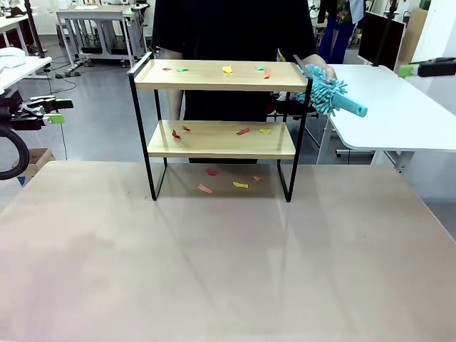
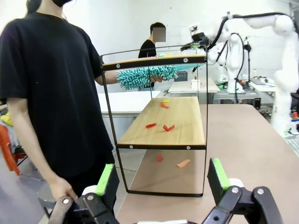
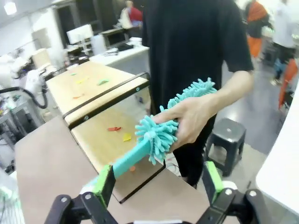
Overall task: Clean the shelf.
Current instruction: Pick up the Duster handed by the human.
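Beige tabletop (image 1: 228,271) bears the two-tier shelf (image 1: 214,140), light wooden boards in a black metal frame, at twelve o'clock. At its two o'clock a person's hand (image 3: 194,119) grips a teal fluffy duster (image 1: 329,96). Coloured paper scraps (image 1: 227,69) dot both boards. My left pincer (image 2: 162,175) and right pincer (image 3: 159,179) stand apart, empty.

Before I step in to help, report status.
Left gripper, right gripper: fingers open, empty. Shelf strewn with coloured scraps. Person's hand holds teal duster.

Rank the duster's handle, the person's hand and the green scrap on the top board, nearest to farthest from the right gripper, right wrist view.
1. Duster handle: ahead of the right gripper, by its picture-left finger.
2. Person's hand: farther up, gripping the duster's fluffy head.
3. Green scrap: far back on the shelf's top board.
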You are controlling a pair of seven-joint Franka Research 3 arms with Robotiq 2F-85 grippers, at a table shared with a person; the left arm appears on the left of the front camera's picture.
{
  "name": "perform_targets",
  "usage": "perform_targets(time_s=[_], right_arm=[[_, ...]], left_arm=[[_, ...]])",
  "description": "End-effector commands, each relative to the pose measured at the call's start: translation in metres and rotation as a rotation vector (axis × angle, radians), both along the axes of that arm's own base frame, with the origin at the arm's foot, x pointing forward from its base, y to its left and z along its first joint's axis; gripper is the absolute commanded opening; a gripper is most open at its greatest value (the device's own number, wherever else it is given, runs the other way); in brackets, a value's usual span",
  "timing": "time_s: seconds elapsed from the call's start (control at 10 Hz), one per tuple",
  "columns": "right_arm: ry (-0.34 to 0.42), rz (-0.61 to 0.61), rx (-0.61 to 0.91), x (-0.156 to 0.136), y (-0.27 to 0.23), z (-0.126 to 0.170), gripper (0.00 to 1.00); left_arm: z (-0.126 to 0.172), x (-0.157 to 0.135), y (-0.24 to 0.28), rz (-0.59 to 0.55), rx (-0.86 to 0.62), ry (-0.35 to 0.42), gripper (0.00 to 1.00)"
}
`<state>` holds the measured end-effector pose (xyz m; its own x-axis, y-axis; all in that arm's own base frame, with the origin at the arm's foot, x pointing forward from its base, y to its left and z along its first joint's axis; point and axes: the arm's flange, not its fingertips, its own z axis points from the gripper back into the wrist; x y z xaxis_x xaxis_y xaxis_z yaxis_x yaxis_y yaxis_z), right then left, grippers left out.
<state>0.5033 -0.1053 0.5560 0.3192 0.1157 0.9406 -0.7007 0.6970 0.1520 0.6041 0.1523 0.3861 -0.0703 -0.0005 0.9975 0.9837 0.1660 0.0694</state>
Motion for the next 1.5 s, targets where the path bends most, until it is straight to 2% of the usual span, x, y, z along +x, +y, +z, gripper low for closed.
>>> perform_targets(time_s=[0.0, 0.2, 0.4, 0.5, 0.6, 0.7, 1.0, 1.2, 1.4], right_arm=[[0.157, -0.211, -0.029, -0.023, 0.049, 0.024, 1.0], [0.266, -0.368, -0.101, -0.027, 0.086, 0.039, 1.0], [0.392, -0.419, -0.188, -0.017, 0.111, 0.041, 1.0], [0.396, -0.41, -0.196, -0.016, 0.117, 0.043, 1.0], [0.316, -0.389, -0.188, -0.016, 0.11, 0.048, 1.0], [0.327, -0.425, -0.205, -0.018, 0.116, 0.023, 1.0], [0.327, -0.425, -0.205, -0.018, 0.116, 0.023, 1.0], [0.344, -0.383, -0.233, -0.02, 0.126, 0.033, 1.0], [0.413, -0.333, -0.316, -0.017, 0.143, 0.036, 1.0]], left_arm=[[0.001, 0.0, 0.0, 0.001, 0.007, -0.016, 1.0], [0.001, 0.0, 0.0, 0.001, 0.007, -0.016, 1.0], [0.001, 0.0, 0.0, 0.001, 0.007, -0.016, 1.0], [0.001, 0.0, 0.0, 0.001, 0.007, -0.016, 1.0], [0.001, 0.0, 0.0, 0.001, 0.007, -0.016, 1.0], [0.001, 0.0, 0.0, 0.001, 0.007, -0.016, 1.0], [0.001, 0.0, 0.0, 0.001, 0.007, -0.016, 1.0], [0.001, 0.0, 0.0, 0.001, 0.007, -0.016, 1.0], [0.001, 0.0, 0.0, 0.001, 0.007, -0.016, 1.0]])
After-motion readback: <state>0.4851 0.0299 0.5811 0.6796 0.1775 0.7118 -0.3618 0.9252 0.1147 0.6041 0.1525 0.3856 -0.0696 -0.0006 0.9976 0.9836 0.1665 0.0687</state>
